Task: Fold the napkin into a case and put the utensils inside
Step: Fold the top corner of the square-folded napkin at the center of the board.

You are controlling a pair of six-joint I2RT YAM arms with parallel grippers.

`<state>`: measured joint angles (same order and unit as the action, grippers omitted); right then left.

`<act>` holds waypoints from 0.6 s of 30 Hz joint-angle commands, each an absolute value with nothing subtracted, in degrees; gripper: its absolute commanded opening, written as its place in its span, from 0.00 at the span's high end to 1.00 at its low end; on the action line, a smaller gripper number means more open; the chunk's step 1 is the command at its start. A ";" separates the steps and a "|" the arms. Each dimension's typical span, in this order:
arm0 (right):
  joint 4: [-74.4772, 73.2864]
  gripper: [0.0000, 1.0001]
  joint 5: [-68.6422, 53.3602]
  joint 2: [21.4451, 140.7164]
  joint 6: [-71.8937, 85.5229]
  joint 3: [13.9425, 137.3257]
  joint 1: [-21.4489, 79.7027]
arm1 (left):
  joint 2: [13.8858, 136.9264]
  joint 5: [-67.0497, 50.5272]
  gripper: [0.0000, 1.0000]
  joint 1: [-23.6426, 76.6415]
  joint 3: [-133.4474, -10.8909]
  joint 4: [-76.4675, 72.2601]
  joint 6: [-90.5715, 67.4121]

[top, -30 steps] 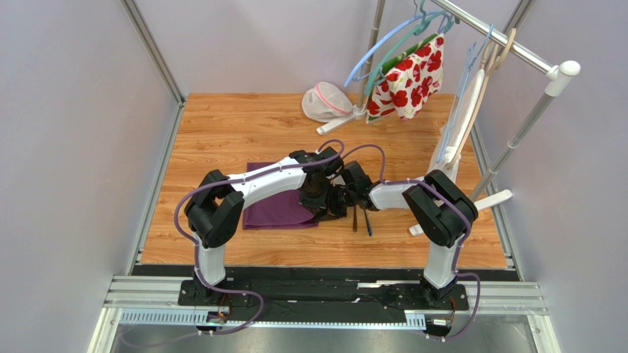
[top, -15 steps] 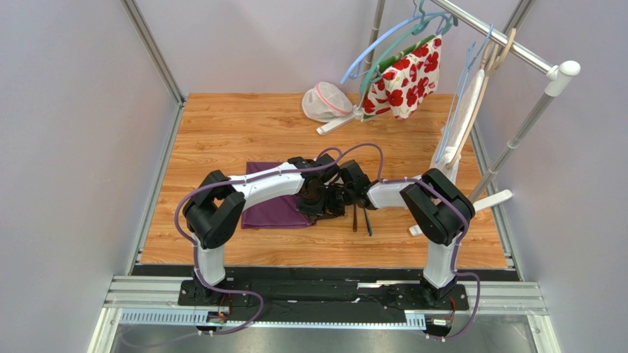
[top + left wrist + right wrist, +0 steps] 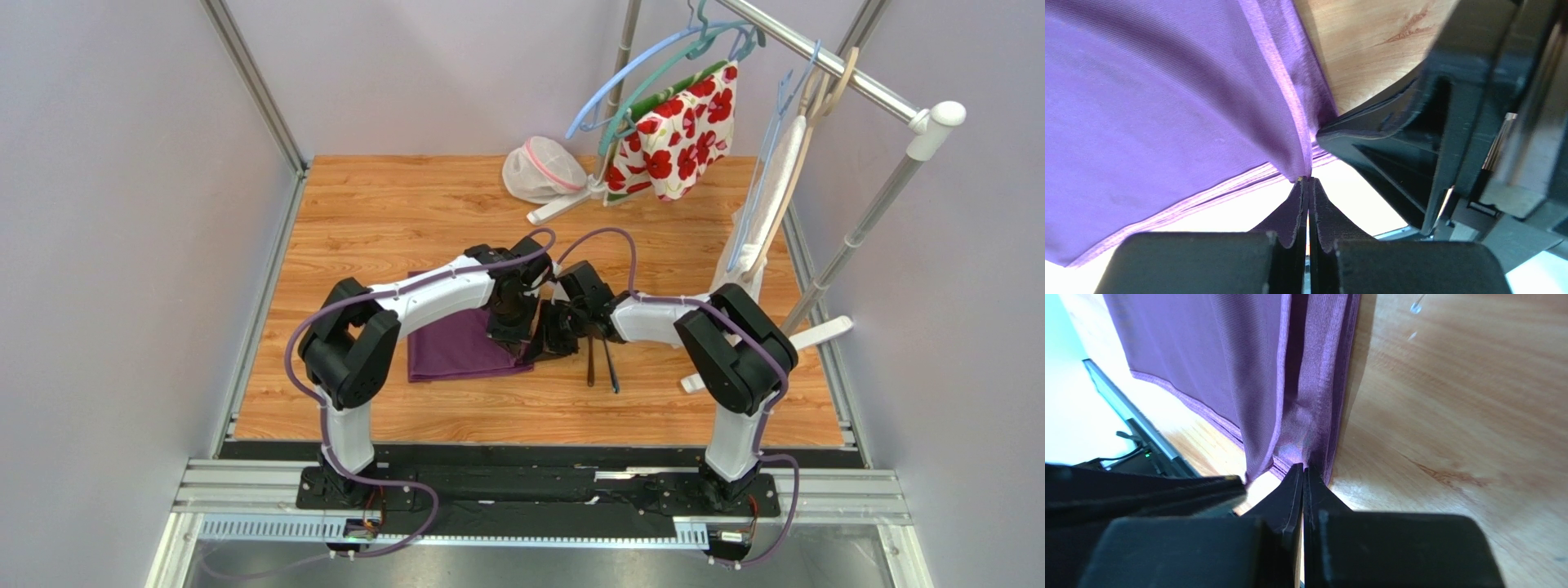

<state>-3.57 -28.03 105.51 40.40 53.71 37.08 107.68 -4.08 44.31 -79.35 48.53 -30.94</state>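
On the wooden bench [image 3: 368,208], the plain dark purple cloth napkin [image 3: 448,349] is lifted at its right edge. There the left jaws and the right jaws, side by side, are each pinched closed on its hem. Two slim dark metal utensils [image 3: 599,365] lie just right of it. Farther back are a white mesh pouch [image 3: 543,169] and a hanging red-flowered white cloth [image 3: 675,129].

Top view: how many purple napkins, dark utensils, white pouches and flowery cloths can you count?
napkin: 1
utensils: 2
pouch: 1
flowery cloth: 1
Total: 5
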 commanded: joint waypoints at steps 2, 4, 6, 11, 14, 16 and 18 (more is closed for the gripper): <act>-9.58 1.00 -22.24 103.89 35.07 56.51 36.91 | 105.56 -6.42 1.00 42.98 -82.26 51.94 -27.16; -10.28 1.00 -21.89 103.45 34.81 56.86 36.91 | 105.29 -5.81 1.00 42.54 -82.79 53.95 -26.19; -10.81 1.00 -21.88 103.27 34.45 57.39 36.83 | 104.77 -3.62 1.00 41.40 -83.49 55.36 -25.58; -11.07 1.00 -22.50 103.27 34.45 58.36 36.83 | 103.27 2.19 1.00 37.45 -84.81 60.02 -23.73; -11.25 1.00 -23.38 104.06 34.28 59.50 36.83 | 103.80 6.23 1.00 34.90 -86.48 62.75 -22.50; -11.51 1.00 -23.73 104.33 34.19 60.47 36.83 | 104.24 9.83 1.00 33.50 -87.27 63.11 -21.45; -11.69 1.00 -24.08 104.33 34.19 61.08 37.00 | 104.76 12.03 1.00 32.44 -88.41 62.84 -20.48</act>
